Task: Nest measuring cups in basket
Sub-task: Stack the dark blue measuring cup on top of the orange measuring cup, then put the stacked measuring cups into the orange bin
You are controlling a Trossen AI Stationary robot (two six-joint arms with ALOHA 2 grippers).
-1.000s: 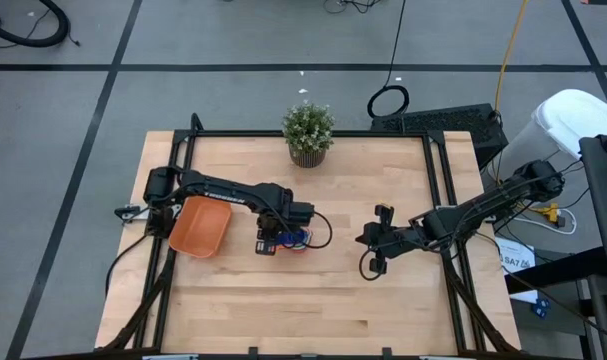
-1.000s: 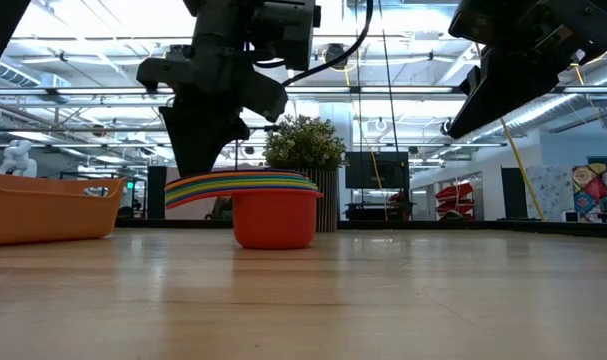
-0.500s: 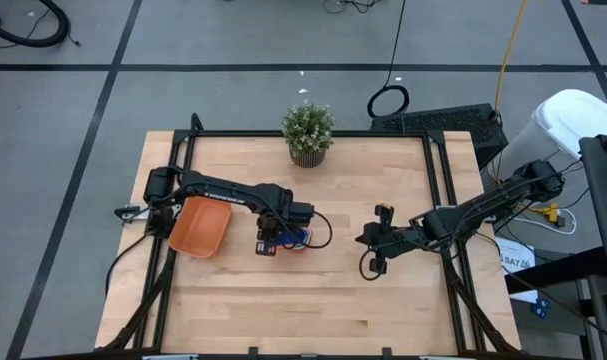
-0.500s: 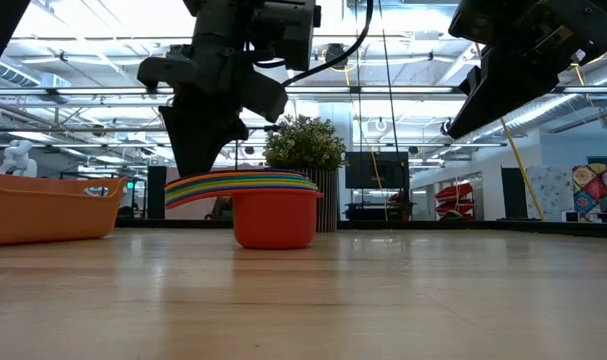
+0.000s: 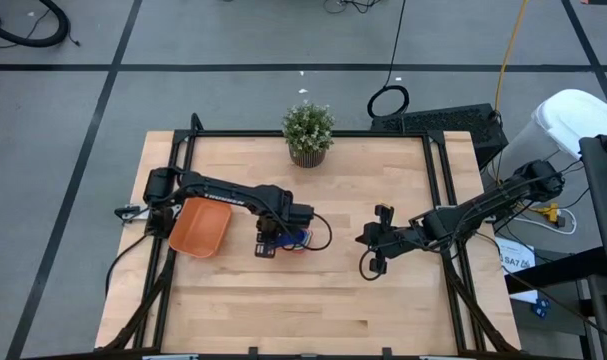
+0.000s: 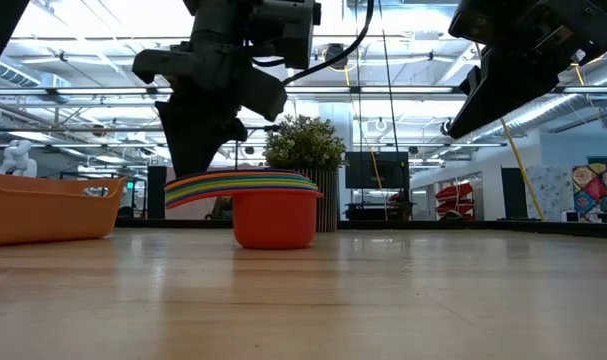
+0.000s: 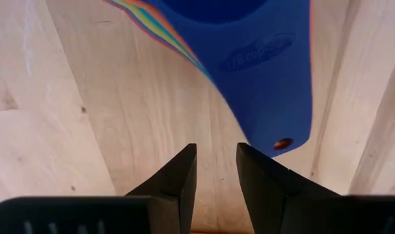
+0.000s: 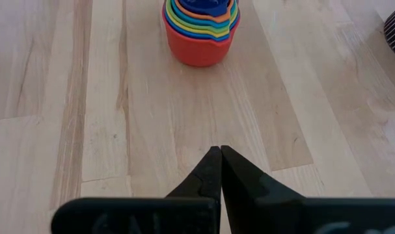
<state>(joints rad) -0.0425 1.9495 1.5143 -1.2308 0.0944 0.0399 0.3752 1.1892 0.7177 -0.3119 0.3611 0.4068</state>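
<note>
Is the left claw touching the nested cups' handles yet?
Apart. The left wrist view shows the left claw open, bare wood between its fingers, and the blue top handle just beyond the fingertips.

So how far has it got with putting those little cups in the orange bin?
The nesting looks done: the cups sit stacked together on the table. In hand: the left end effector is right above their fanned handles, fingers slightly apart, gripping nothing. Left to do: the stack must go into the basket beside it, which shows no cups inside. The right end effector waits shut, farther off.

Bare table (image 5: 313,300) lay open between the stacked cups (image 6: 273,205) and the basket (image 6: 43,208); the plant (image 5: 308,130) stood behind.
</note>
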